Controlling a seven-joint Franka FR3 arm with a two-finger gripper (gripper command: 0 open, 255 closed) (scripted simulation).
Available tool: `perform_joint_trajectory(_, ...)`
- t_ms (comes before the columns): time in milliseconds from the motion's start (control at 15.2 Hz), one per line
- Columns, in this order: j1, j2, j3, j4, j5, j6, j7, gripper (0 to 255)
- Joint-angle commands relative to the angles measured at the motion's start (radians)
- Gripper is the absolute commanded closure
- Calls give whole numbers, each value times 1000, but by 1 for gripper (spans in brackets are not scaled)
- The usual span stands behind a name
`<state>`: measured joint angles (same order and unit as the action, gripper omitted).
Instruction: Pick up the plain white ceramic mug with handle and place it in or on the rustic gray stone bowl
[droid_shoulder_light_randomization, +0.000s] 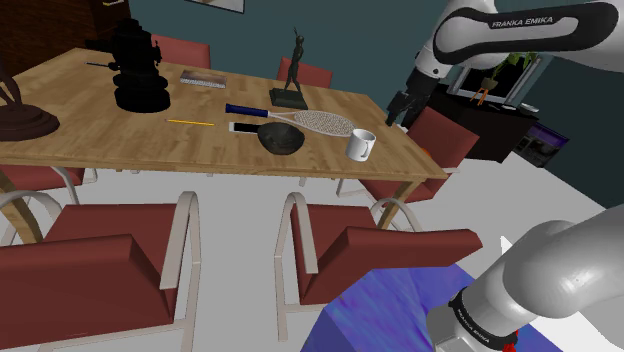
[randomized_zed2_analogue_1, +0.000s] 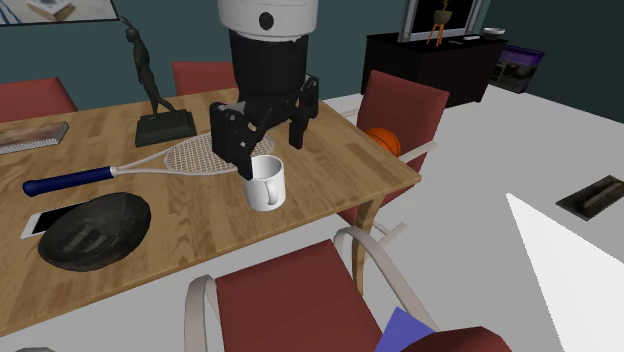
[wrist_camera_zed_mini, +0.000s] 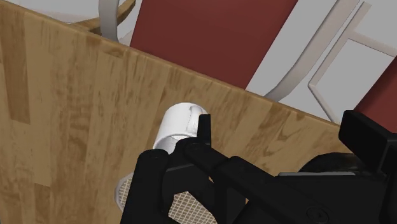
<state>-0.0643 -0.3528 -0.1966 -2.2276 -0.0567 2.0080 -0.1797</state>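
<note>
The tool (randomized_zed2_analogue_1: 262, 138) hangs spread just above the white mug (randomized_zed2_analogue_1: 267, 183), holding nothing. The mug stands upright near the table (randomized_zed2_analogue_1: 340, 170) corner, well apart from the dark bowl (randomized_zed2_analogue_1: 95, 230). Best to centre it over the mug's wall first, lower straight, then close gently.

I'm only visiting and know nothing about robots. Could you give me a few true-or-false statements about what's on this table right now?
1. The white mug stands upright on the wooden table. True.
2. The end effector is shut on the mug. False: its fingers stand apart, close to the mug without clasping it.
3. The mug sits inside the dark bowl. False: it stands on the table, apart from the bowl.
4. A racket with a blue handle lies on the table. True.
</note>
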Motion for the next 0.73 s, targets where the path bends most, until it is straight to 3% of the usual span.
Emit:
perform_joint_trajectory(0, -3, 66, -26, 28, 12, 35, -36, 0)
perform_joint_trajectory(660, -39, 448, -111, 277, 148, 130, -225, 0)
